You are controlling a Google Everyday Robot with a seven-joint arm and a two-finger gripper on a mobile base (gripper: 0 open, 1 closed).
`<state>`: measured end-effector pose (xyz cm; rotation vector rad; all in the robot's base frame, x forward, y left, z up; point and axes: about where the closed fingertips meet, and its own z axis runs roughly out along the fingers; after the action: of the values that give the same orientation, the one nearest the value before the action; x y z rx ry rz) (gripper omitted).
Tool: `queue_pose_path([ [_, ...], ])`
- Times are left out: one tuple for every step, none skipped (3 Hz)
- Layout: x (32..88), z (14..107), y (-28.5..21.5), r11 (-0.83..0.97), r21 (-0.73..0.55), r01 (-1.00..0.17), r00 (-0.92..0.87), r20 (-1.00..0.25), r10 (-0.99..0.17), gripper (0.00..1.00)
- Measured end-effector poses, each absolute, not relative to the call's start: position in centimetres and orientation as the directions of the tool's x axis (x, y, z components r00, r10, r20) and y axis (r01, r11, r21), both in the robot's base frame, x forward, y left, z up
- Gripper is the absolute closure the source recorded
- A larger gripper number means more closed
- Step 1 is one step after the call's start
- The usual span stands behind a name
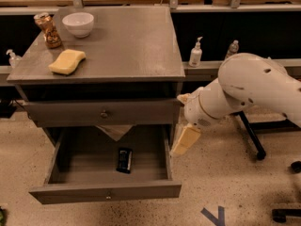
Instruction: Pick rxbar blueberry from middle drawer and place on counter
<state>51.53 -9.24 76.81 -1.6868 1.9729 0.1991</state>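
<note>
The rxbar blueberry (124,159) is a small black bar lying flat on the floor of the open middle drawer (106,189), near its centre. The counter (127,44) is the grey cabinet top above. My gripper (185,141) shows pale yellow fingers hanging just right of the drawer's right wall, above and to the right of the bar, with the white arm (244,91) behind it. It holds nothing that I can see.
On the counter stand a white bowl (78,23), a brown can and a yellow sponge (67,61) at the left. Two bottles (195,53) stand on the ledge behind the arm. A chair base (256,147) is at the right.
</note>
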Motion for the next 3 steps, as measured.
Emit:
queue_pose_path([
  [52.0, 74.6, -8.1, 0.214, -0.205, -0.955, -0.086, -0.499, -0.862, 0.00],
  [52.7, 71.7, -6.8, 0.195, -0.202, -0.960, -0.060, -0.529, -0.846, 0.00],
  [53.3, 68.5, -5.5, 0.167, -0.192, -0.967, -0.027, -0.575, -0.818, 0.00],
])
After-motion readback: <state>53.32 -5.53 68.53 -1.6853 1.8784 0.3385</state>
